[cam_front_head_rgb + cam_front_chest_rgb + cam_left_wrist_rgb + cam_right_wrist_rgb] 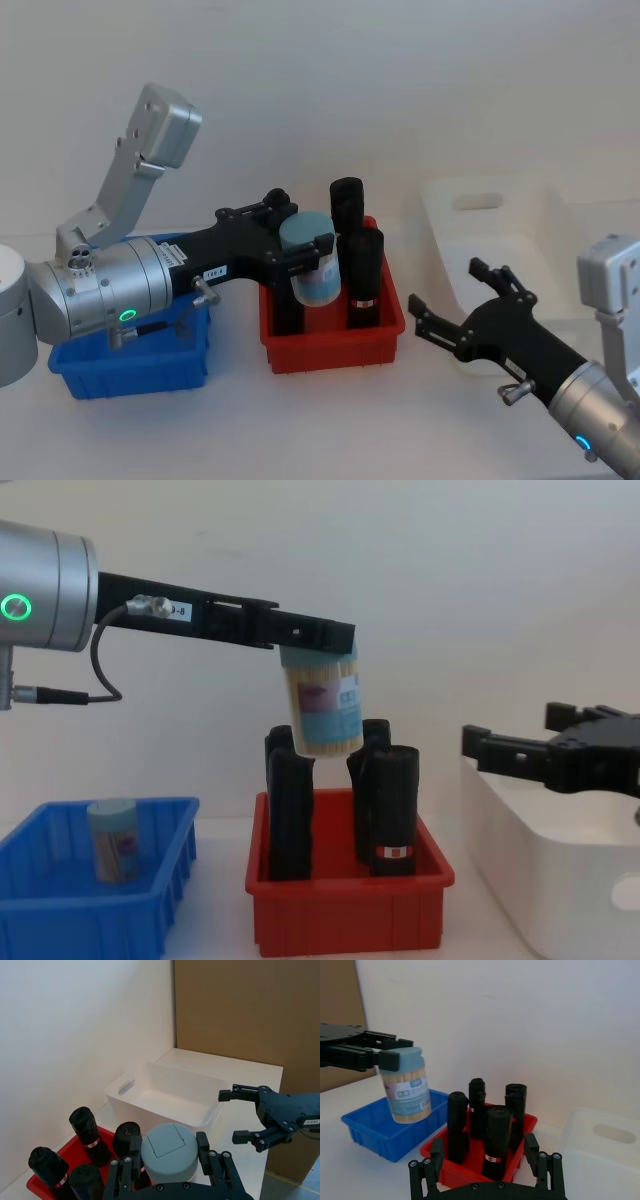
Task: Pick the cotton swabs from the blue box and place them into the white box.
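We're watching one jar of cotton swabs (325,708) hanging in the air above the red bin (350,915). It is tilted a little, and its base is sitting just over the tops of the black rolls (290,810). The left gripper (168,1155) is holding it, its jaws clamped on either side of the pale blue lid end. The white box (500,215) is waiting on the desk (200,430) just beyond the red bin, on the robot's right. The right gripper (447,288) is moving in from the near edge of that box with its jaws spread wide and nothing between them.

We're judging this as the handover stage. After that, the jar needs enough height to clear the rolls and then the taller white rim. It should come down only once it is over the middle of the tub. The grip is up at the lid, so a steady hold should stop the body from swinging. The right arm is moving in to take the jar from the left gripper.

The chest view is giving us a second jar (112,840) standing in the blue box (60,920), where the head view has the left arm lying across that bin. The left wrist view is looking down into the white box, and we're seeing nothing inside it. The right wrist view is showing the jar's label and the swabs packed behind it.
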